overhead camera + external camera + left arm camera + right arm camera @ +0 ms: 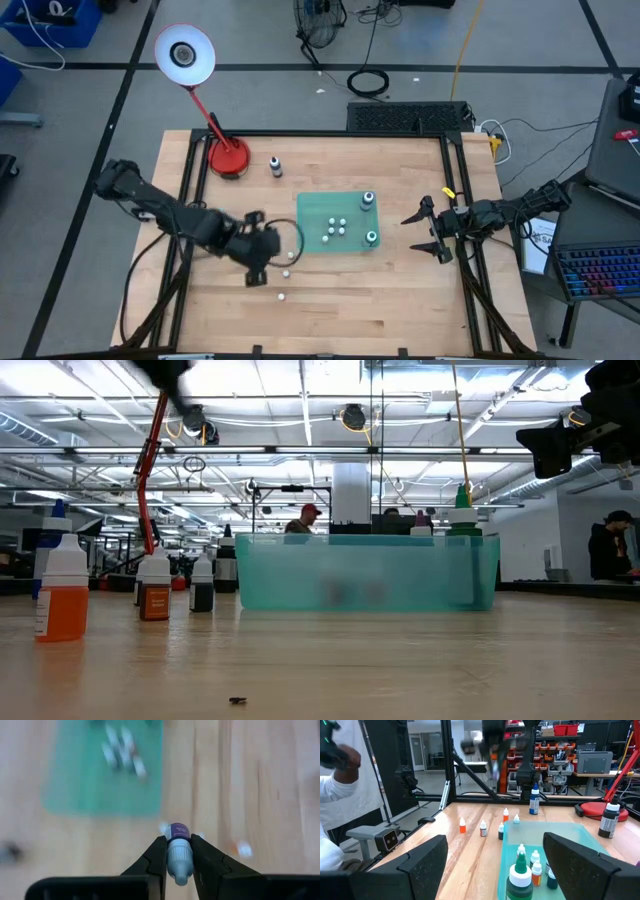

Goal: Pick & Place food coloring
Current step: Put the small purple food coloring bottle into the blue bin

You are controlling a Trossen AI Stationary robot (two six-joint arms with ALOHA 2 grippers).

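Observation:
My left gripper hangs over the table left of the green mat, shut on a tiny food coloring bottle with a purple label and a whitish cap. Several more bottles stand on the mat. Others stand on bare wood near the mat's left corner and show close in the low view, one of them orange. A larger dark bottle stands beside the red lamp base. My right gripper waits open, raised off the mat's right edge. My left gripper pinches the bottle between its two fingers, which sit on either side of its shoulder, just below the cap. The fingers come from above, slanting down, and the bottle lies along them. Its purple end sticks out past the tips, and it is lifted clear of the table.
A red lamp base with a bent red arm and white shade stands at the table's far left. Black rails frame the tabletop. A person in a white sleeve stands beside the table. Bare wood lies along the near edge.

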